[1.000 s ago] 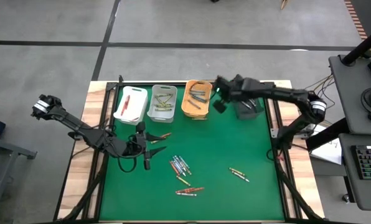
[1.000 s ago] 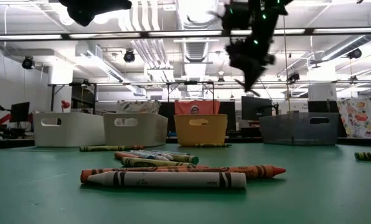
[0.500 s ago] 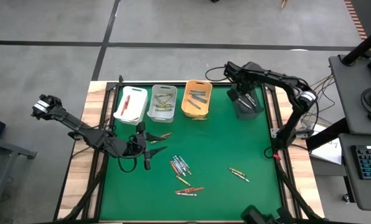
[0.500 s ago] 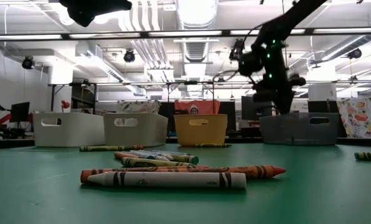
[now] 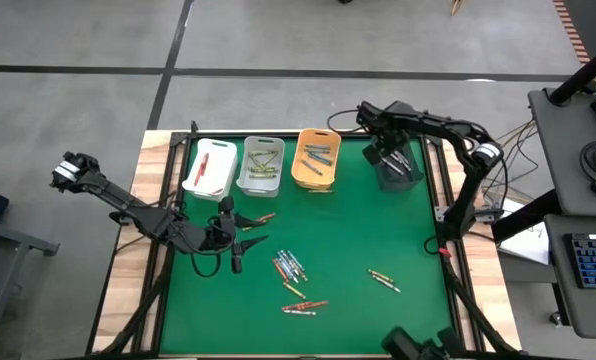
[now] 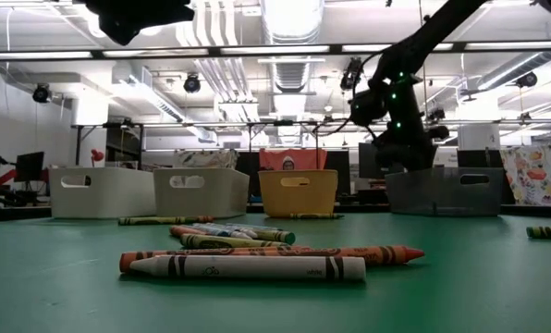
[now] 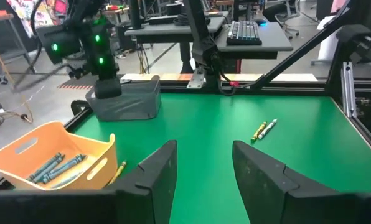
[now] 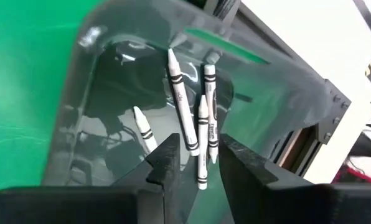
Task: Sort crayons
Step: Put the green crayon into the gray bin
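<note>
While the right pincer (image 8: 197,163) hangs spread over the black bin (image 8: 111,93), white crayons (image 8: 201,134) lie inside

Four bins (image 5: 262,166) in a row on the surface (image 5: 348,260); under the right claw (image 8: 195,163), four white crayons (image 8: 180,102) in the dark one.

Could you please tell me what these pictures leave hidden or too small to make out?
- Contents of the white bin and grey bin: low view, their walls hide them.
- Colours of the loose crayons mid-table: high view, too small to sort reliably.
- Left tool: high view, dark against its arm; the left wrist view shows its fingers apart.
</note>
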Available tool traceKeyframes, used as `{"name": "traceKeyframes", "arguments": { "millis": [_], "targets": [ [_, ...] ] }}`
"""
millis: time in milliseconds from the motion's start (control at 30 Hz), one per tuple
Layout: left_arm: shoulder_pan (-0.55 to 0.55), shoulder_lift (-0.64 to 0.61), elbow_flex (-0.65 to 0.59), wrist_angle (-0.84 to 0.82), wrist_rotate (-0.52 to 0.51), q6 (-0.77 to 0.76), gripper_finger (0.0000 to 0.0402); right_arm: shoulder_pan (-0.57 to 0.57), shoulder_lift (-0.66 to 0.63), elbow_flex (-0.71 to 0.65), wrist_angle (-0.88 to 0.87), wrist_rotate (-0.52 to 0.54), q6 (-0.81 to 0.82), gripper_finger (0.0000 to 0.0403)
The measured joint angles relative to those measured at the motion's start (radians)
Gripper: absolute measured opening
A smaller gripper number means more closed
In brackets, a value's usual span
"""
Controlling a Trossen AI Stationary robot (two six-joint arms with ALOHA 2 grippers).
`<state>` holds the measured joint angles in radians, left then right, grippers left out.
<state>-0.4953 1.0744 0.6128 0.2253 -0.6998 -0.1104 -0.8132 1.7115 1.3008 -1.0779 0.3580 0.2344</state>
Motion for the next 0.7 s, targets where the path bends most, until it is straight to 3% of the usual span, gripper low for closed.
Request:
{"name": "traceKeyframes", "arguments": {
  "millis": [133,400,700],
  "targets": [
    [0.000,0.001,0.000,-0.007,-0.003,-0.023,0.0139,0.018,-0.048,0.002,0.003,-0.007,0.000,0.0093],
    [0.002,0.036,0.000,-0.007,-0.105,-0.046,0.0139,0.088,-0.161,0.002,0.043,-0.085,0.014,0.0081],
    [0.058,0.054,0.000,-0.048,-0.093,-0.196,0.0135,0.313,-0.280,0.001,0.147,-0.123,0.028,0.0084]
  ]
}}
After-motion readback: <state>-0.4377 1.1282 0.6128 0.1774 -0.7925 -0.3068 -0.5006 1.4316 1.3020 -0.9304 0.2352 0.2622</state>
